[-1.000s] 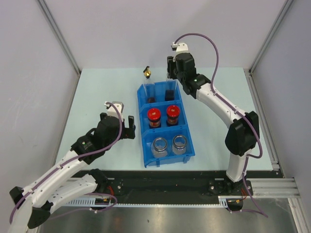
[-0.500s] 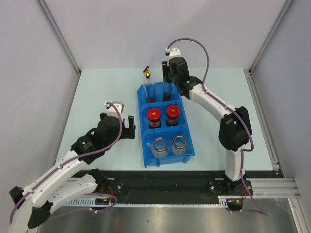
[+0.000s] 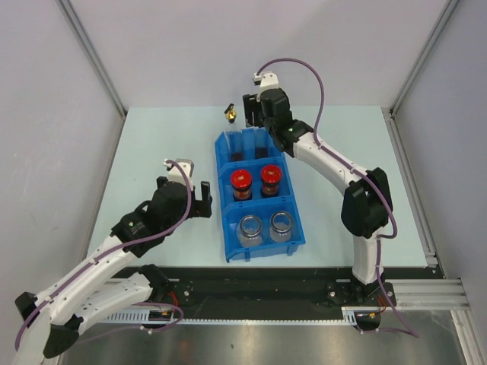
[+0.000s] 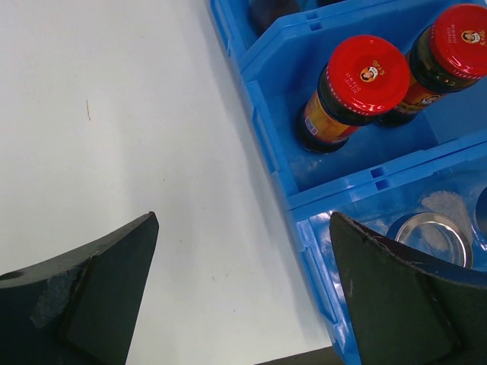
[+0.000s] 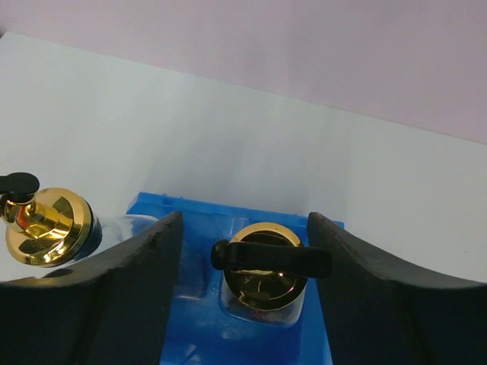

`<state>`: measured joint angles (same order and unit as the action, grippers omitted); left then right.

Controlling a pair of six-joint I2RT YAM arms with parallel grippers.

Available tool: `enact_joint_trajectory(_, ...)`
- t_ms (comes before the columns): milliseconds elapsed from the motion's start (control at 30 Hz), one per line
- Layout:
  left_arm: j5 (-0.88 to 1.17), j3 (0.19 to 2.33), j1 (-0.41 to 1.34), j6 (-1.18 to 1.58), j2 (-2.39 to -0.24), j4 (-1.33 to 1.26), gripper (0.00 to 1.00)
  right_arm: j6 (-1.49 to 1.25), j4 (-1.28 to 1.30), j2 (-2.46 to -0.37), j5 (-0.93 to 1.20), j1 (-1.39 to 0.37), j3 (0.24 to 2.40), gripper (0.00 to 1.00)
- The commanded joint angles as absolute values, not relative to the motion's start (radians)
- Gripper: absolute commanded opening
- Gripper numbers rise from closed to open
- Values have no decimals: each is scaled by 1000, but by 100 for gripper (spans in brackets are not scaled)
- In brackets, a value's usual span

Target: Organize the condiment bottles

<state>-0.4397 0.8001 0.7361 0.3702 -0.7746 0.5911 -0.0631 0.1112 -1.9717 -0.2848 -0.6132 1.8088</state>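
A blue three-compartment bin (image 3: 223,209) sits mid-table. Two red-lidded jars (image 3: 241,181) (image 3: 270,176) stand in its middle compartment and two silver-lidded jars (image 3: 249,226) (image 3: 281,222) in the front one. One gold-spout bottle (image 3: 230,114) shows at the bin's back left corner. My right gripper (image 3: 255,114) hides the other from above. In the right wrist view my right gripper (image 5: 245,222) is open astride that second bottle's gold spout (image 5: 265,270), not touching it, with the first bottle (image 5: 46,224) to its left. My left gripper (image 3: 196,196) is open and empty, left of the bin.
The pale table (image 3: 152,152) is walled on the left, back and right. A black rail (image 3: 251,293) runs along its near edge. In the left wrist view the bin wall (image 4: 266,144), a red-lidded jar (image 4: 363,70) and a silver lid (image 4: 430,232) lie right of the fingers.
My right gripper has moved left along the back of the bin, over the back compartment. The left arm and all jars have stayed where they were.
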Motion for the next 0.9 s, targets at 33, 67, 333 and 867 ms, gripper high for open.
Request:
enact_joint_trajectory(33, -449, 801, 727, 390, -775, 571, 100, -29, 63, -1948, -334, -623, 1850, 80)
enact_joint_trajectory(67, -448, 801, 727, 390, -775, 569, 100, -28, 63, -1947, -334, -623, 1847, 82)
enact_joint_trajectory(333, -434, 802, 727, 384, -775, 561, 100, -35, 74, -1892, -371, -627, 1801, 100)
enact_joint_trajectory(867, -476, 821, 727, 433, -744, 535, 100, -195, 297, -1409, -477, -634, 1431, 100)
